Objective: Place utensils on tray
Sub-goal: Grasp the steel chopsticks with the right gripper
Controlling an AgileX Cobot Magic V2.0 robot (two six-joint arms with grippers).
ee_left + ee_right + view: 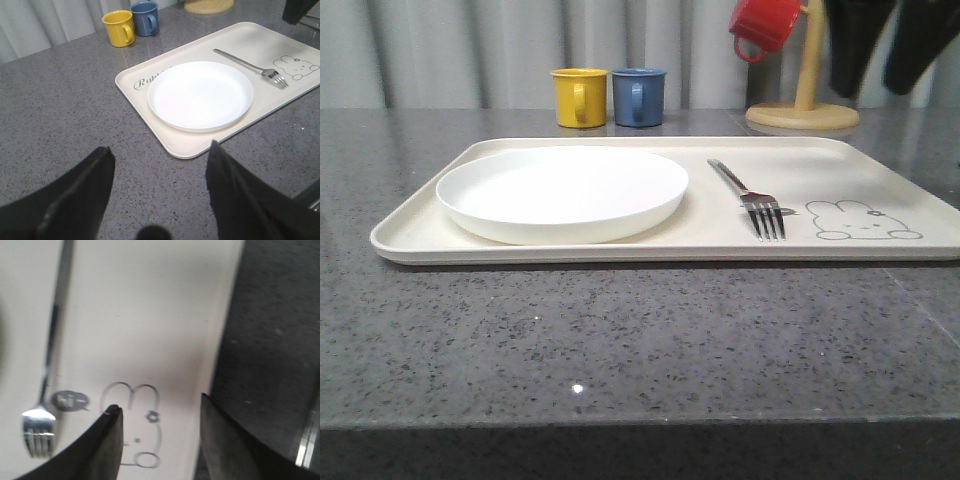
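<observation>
Right end effector [157,440] hangs over the rabbit drawing [135,425] with its fingers spread wide and nothing between them. Left end effector [160,195] is parted and empty too, above bare grey table [60,110] near the tray's corner. The fork [752,200] lies flat on the cream tray [880,165], right of centre in the front view, tines toward the camera, between the white plate [562,190] and the rabbit. Yellow mug [579,97] and blue mug [639,96] stand at upper centre.
</observation>
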